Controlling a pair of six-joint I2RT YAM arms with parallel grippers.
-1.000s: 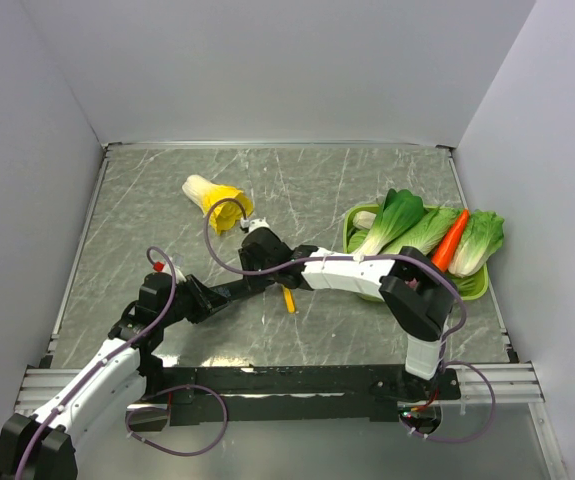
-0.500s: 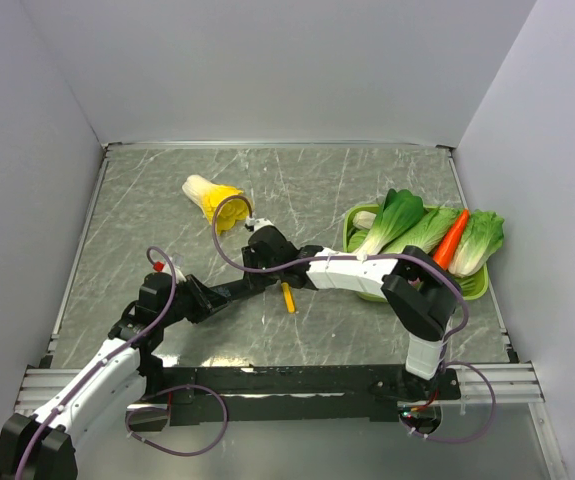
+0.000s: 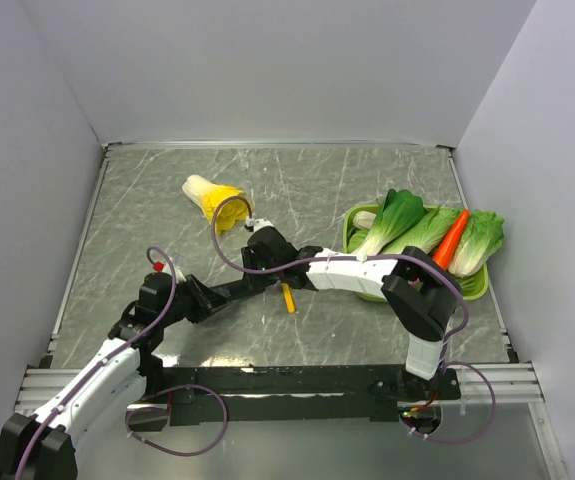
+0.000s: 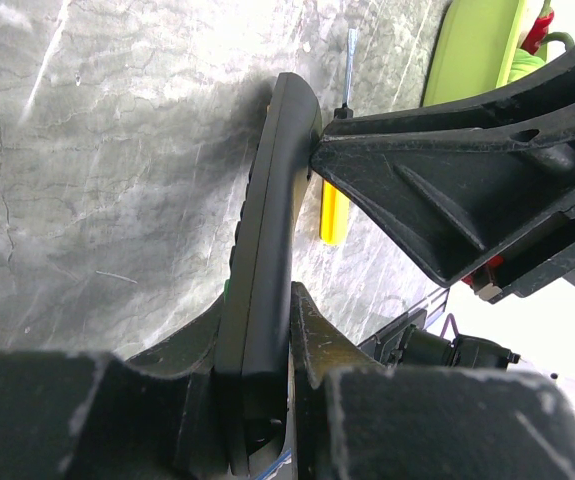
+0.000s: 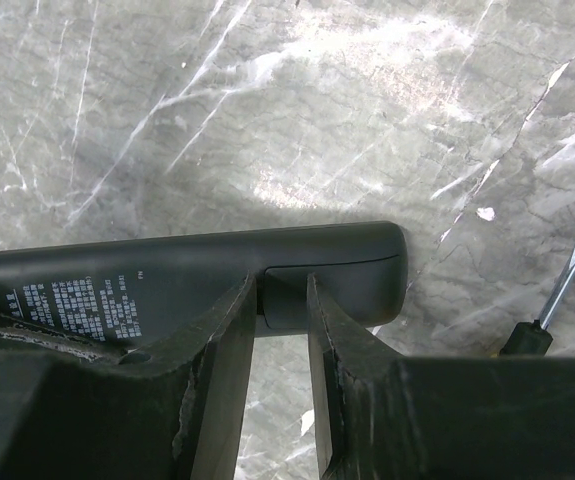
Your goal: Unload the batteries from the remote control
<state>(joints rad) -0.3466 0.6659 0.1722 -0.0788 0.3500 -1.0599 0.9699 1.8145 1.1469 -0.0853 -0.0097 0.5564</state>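
Left gripper: clamped on the near end of the remote control, which it holds on edge over the marble table. Right gripper: fingers narrowly parted, tips against the remote control's back at the cover panel near its far end, clasping nothing. Screwdriver lies on the table just beyond.

1 remote, table centre. 1 screwdriver, also centre. 1 yellow cabbage at 11 o'clock. 1 tray at 3 o'clock, holding 3 leafy greens and 1 carrot. 2 grippers: left gripper and right gripper. A whitish bit at the tray's 10 o'clock corner is too unclear to count.
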